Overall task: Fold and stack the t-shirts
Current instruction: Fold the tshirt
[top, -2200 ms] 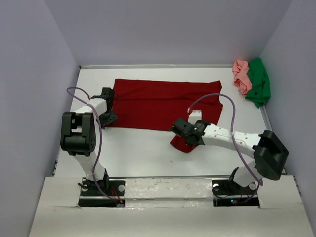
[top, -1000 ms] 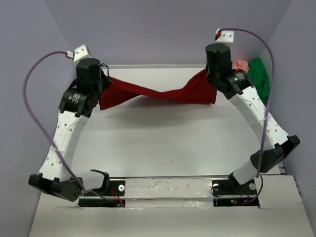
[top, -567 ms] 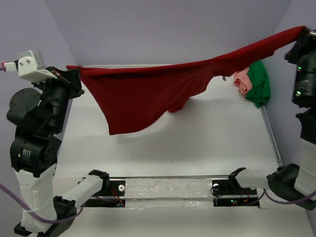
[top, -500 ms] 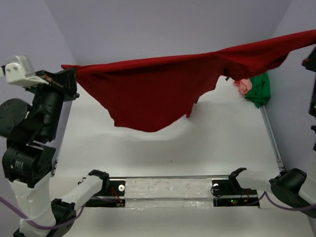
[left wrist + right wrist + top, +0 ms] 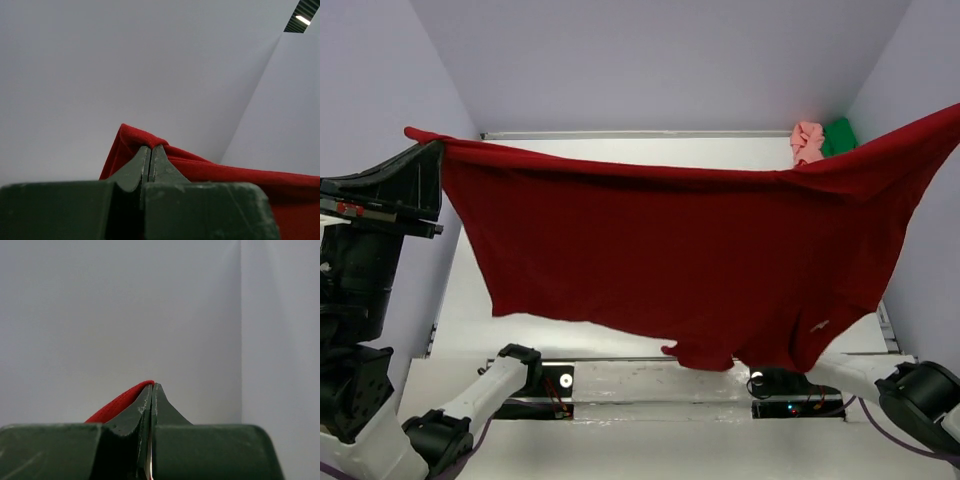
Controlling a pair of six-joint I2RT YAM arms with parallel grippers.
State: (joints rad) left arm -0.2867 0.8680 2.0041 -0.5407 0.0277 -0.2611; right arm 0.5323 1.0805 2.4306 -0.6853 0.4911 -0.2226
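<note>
The flat white table (image 5: 650, 148) shows as a bare strip across the upper part of the frame and a sliver at the left. In its upper right corner lie a crumpled pale pink cloth t-shirt (image 5: 807, 142) and a crumpled bright green cloth t-shirt (image 5: 839, 135), touching, with the pink one on the left.

The left gripper (image 5: 150, 150) points up and away, and its two dark green-black fingers (image 5: 131, 172) are pressed flat together with no gap between the tapered tips. Pinched between those tips is an edge of the dark red soft cloth t-shirt (image 5: 295, 197). A small fold of it pokes up just above and to the left of the tips. The rest runs off as a taut band to the right and drops out of view at the lower right. Behind is a plain pale lilac-grey wall (image 5: 100, 65), meeting a second lighter panel (image 5: 295, 110) along a slanting seam. A dark slatted opening with a bright light (image 5: 303, 16) shows in the top right corner.
</note>
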